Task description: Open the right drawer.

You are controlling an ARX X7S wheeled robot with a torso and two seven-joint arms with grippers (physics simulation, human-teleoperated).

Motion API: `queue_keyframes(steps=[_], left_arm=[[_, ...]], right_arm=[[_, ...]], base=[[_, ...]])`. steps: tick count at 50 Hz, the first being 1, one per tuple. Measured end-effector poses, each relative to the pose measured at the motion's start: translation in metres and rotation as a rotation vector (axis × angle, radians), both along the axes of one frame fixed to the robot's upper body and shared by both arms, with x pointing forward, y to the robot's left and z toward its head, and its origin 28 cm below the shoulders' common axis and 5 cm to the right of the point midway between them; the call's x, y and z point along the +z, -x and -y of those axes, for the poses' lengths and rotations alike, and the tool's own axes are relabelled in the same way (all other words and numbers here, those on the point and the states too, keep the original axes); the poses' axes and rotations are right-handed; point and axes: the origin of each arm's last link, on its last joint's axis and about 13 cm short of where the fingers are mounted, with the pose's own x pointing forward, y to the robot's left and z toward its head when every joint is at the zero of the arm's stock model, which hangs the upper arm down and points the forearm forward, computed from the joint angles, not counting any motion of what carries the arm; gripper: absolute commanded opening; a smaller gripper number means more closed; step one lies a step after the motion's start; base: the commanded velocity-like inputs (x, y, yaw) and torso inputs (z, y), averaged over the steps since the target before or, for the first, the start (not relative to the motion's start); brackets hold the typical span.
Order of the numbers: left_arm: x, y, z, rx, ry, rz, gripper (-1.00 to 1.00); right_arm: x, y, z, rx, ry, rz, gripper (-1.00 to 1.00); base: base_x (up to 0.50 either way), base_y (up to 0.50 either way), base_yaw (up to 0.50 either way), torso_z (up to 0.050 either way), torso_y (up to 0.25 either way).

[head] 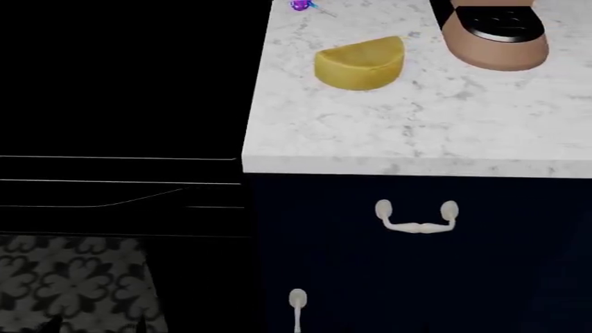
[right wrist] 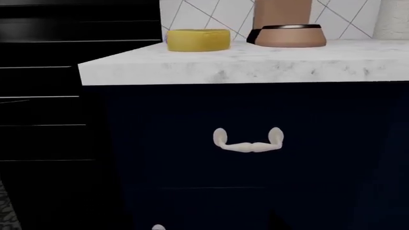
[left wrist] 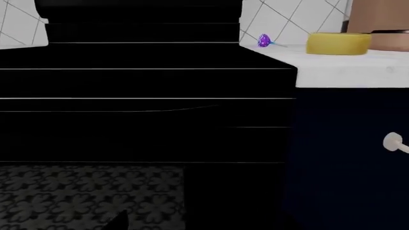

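Observation:
The right drawer (head: 416, 253) is a dark navy front under the marble counter, closed flush, with a horizontal cream handle (head: 416, 220) on two round mounts. The right wrist view faces this handle (right wrist: 248, 141) straight on, from some distance. In the left wrist view only one handle mount (left wrist: 393, 142) shows at the edge. Of my left gripper I make out one dark fingertip (left wrist: 118, 223) over the patterned floor. The right gripper's fingers blend into the navy front. The left gripper's dark fingertips show at the bottom edge of the head view.
A yellow half-round block (head: 359, 62), a small purple object (head: 301, 5) and a brown appliance (head: 495, 31) sit on the white marble counter (head: 416, 132). A black oven (head: 120, 187) stands left of the cabinet. Below the drawer is a door with a vertical cream handle (head: 297, 305).

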Motion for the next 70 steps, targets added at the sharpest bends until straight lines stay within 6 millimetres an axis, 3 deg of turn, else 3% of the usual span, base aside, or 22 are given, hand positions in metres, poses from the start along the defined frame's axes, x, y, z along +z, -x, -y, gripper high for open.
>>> queue_keyframes(steps=[30,70], left_arm=[[-0.0005,0.0003,0.0006,0.001,-0.023,0.001,1.0],[-0.0022,0.0005,0.0013,0.005,-0.066,-0.001,1.0]], right_arm=[[0.0006,0.0002,0.0,0.002,0.005,0.005,1.0],[-0.0001,0.0007,-0.0003,0.007,0.005,0.002,1.0]], base=[[0.0,-0.1,0.0,0.0,0.0],[0.0,0.0,0.0,0.0,-0.088]])
